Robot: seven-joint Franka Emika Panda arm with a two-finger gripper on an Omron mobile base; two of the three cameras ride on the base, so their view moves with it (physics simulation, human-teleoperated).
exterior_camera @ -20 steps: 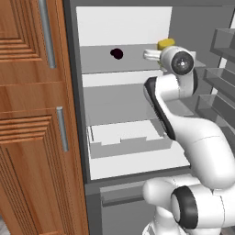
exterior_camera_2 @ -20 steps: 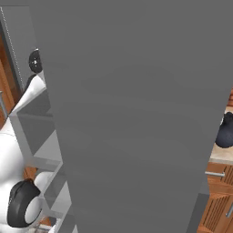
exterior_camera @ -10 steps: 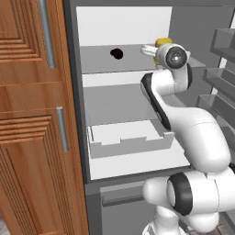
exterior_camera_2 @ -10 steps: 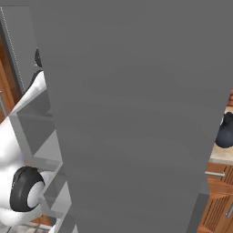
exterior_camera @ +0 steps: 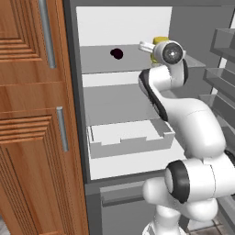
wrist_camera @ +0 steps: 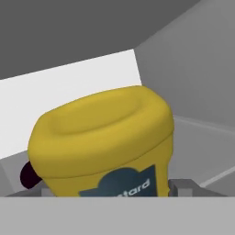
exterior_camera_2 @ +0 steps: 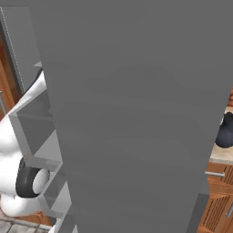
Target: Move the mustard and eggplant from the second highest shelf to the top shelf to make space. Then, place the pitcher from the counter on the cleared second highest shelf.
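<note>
The mustard [wrist_camera: 103, 142] sits between the gripper [exterior_camera: 153, 48] fingers, which are closed on its lower body, and it has risen from where it hung a second ago, now level with the top shelf [exterior_camera: 103, 59] where the eggplant [exterior_camera: 117, 53] already lies. Judging by this, the bottle is about to be set down beside it, while the pitcher [exterior_camera_2: 225, 132] waits on the desk [exterior_camera_2: 220, 154].

The arm reaches up and forward, its hand [wrist_camera: 105, 189] clamped on something.
</note>
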